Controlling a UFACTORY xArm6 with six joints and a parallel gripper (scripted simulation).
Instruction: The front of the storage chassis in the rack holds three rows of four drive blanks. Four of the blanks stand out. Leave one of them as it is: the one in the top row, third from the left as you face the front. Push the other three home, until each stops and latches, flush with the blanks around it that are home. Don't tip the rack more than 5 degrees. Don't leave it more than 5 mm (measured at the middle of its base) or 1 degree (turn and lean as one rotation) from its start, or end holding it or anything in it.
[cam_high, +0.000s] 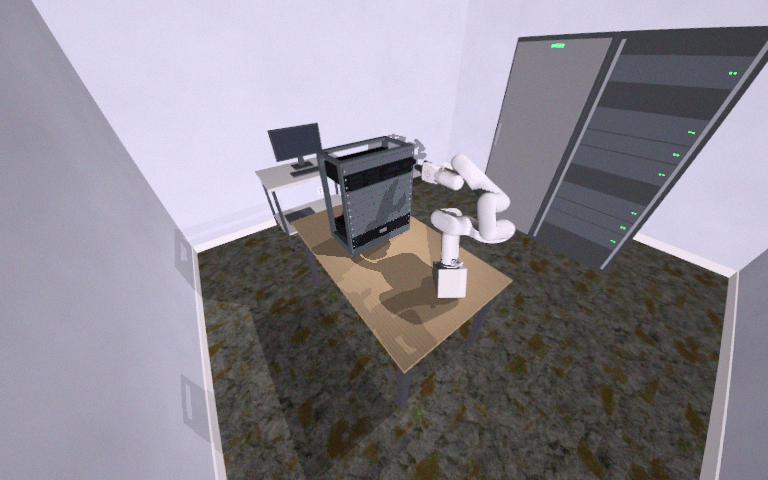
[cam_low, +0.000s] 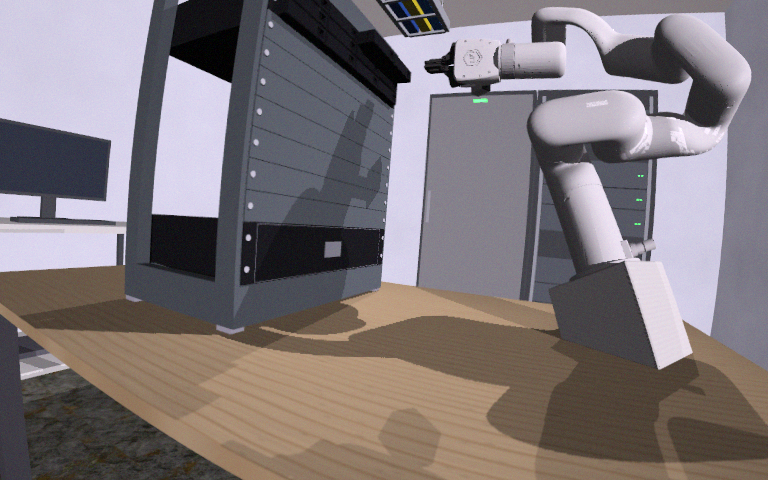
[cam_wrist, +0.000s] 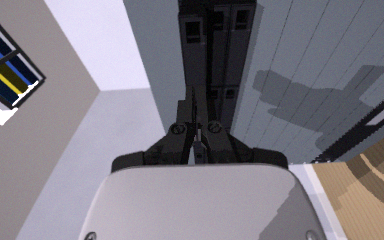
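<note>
table (cam_low: 351, 362): wooden, rack on its far left part, arm base near right edge
rack (cam_low: 240, 169): upright, drive blanks (cam_wrist: 210, 45) along top front
claw (cam_low: 433, 65): fingers closed together, holding nothing, open air gap before blanks

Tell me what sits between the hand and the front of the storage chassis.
Nothing: in the exterior view an open gap separates the shut hand from the storage chassis at the rack's top; only the far wall shows through it.
</note>
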